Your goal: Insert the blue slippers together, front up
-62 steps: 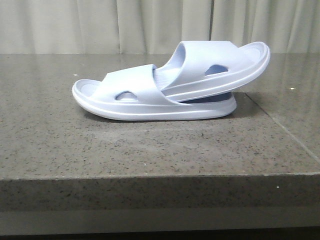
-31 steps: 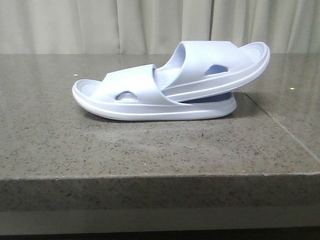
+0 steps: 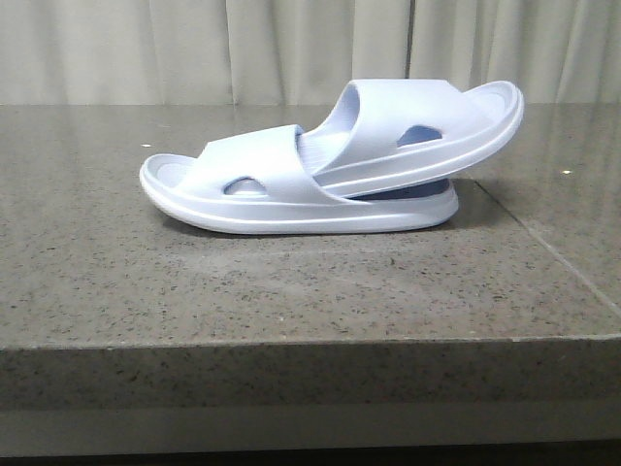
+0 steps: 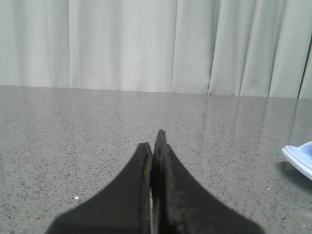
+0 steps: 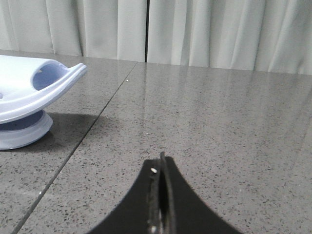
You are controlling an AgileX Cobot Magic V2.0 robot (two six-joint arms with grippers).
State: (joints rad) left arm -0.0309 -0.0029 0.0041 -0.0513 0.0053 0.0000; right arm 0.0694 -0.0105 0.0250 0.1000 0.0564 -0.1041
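The two pale blue slippers sit nested on the grey stone table. The lower slipper (image 3: 262,194) lies flat on its sole. The upper slipper (image 3: 427,131) has its heel pushed under the lower one's strap and its front raised to the right. My left gripper (image 4: 155,146) is shut and empty, low over the table; the tip of a slipper (image 4: 300,157) shows at the frame's edge. My right gripper (image 5: 161,163) is shut and empty, apart from the slippers (image 5: 29,95). Neither gripper shows in the front view.
The stone table (image 3: 291,291) has a front edge near the camera and a seam (image 3: 543,243) running to the right of the slippers. Pale curtains (image 3: 291,49) hang behind the table.
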